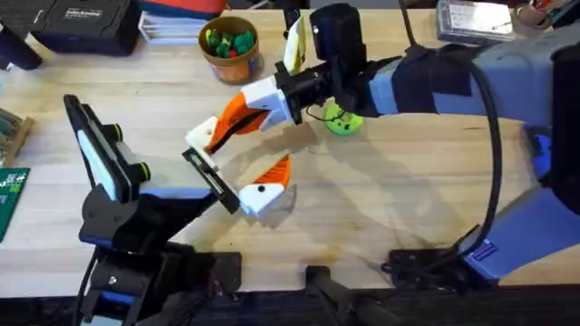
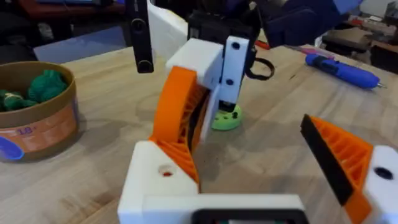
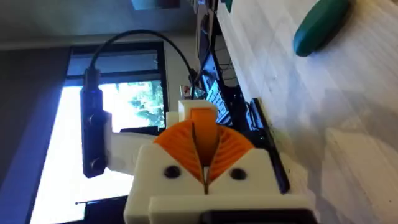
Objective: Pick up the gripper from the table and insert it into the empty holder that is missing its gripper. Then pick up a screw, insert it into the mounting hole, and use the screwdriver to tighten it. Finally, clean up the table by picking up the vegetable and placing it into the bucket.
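Left tool gapes empty over plank-grained table; right tool pinches the gripper.

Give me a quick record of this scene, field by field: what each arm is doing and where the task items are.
right gripper: shut on the orange ridged wedge fingertip piece, holding it against the holder
left gripper: open
holder: white plastic finger base on the left gripper
screwdriver: chunky blue cylinder, lying on the light wooden table
vegetable: dark green oval toy, on the table
bucket: round orange-brown pail, upright, green items inside
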Controlling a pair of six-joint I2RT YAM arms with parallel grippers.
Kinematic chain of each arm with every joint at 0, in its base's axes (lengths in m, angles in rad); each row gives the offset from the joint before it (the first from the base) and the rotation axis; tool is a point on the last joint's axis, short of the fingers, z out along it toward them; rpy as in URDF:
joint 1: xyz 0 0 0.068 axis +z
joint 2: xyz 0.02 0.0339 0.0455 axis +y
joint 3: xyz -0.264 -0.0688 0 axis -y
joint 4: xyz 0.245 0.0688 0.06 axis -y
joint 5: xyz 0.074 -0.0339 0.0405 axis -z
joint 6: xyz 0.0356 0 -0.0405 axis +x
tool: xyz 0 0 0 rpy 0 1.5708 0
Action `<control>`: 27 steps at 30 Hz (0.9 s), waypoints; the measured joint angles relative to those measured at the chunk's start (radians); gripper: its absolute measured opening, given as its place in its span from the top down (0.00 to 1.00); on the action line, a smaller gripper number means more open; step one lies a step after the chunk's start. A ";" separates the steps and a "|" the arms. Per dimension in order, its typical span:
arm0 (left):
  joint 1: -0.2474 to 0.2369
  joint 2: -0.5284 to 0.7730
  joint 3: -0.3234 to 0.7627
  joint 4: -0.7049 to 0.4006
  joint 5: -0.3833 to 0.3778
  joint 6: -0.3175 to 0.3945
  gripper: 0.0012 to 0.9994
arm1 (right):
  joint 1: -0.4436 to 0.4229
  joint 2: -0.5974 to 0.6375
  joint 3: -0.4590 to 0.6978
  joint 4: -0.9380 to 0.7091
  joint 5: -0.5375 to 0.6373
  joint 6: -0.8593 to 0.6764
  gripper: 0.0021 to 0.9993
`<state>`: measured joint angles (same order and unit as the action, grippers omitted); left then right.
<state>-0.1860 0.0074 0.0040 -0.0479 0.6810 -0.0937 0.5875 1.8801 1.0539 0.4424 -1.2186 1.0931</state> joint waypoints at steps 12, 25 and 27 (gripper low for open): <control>0.010 0.005 0.000 0.003 -0.076 -0.016 0.01 | 0.042 -0.003 0.009 0.024 0.108 -0.001 0.99; 0.010 0.005 0.000 0.003 -0.080 -0.016 0.01 | 0.044 -0.002 0.010 0.024 0.110 -0.041 0.99; 0.010 0.005 0.000 0.003 -0.080 -0.016 0.01 | 0.044 -0.003 0.010 0.024 0.107 -0.059 0.99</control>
<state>-0.1764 0.0120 0.0036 -0.0444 0.6010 -0.1093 0.6312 1.8774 1.0634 0.4664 -1.1115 1.0341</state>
